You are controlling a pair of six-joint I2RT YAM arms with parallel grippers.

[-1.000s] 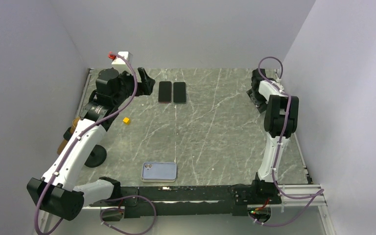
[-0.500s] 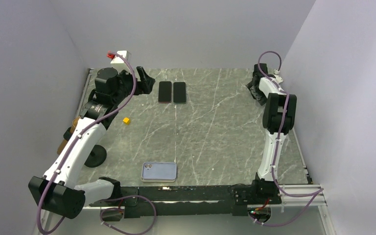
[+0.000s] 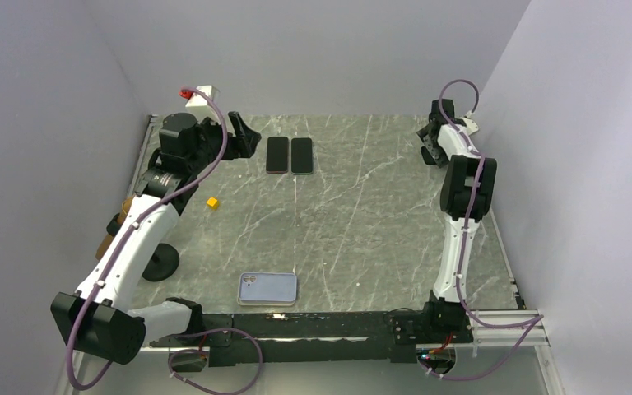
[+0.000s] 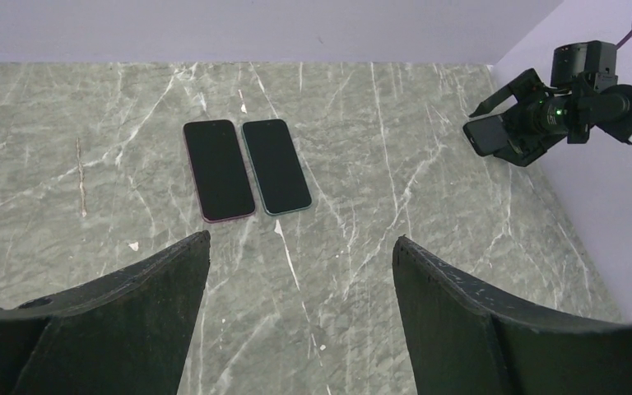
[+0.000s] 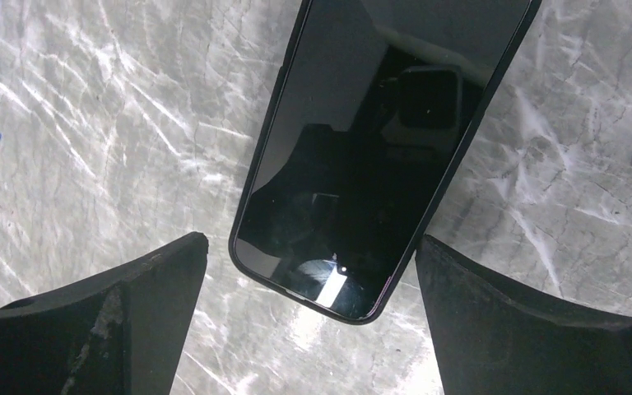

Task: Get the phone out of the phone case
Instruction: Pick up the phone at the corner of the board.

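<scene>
Progress is hard to judge here, because the task's own piece lies untouched. The light blue phone case [image 3: 267, 289] rests flat at the near edge of the marble table [image 3: 362, 222], back side up, with a camera cluster showing in one corner. Whether a phone sits inside it cannot be told from above, and both arms are well apart from it.

The right gripper [image 5: 311, 240] hangs at the far right corner with its jaws spread wide and nothing in them. Below it a black phone [image 5: 378, 156] lies screen up on the table, its lower end between the two fingers but touching neither. It sits in a black case, whose rim shows around the screen.

The left gripper [image 4: 301, 239] is at the far left, jaws also apart and empty. It looks toward a pink-rimmed phone [image 4: 218, 170] and a teal-rimmed phone [image 4: 276, 166] lying side by side.

My reading: the black phone is still in its case, so its removal is left to do
</scene>
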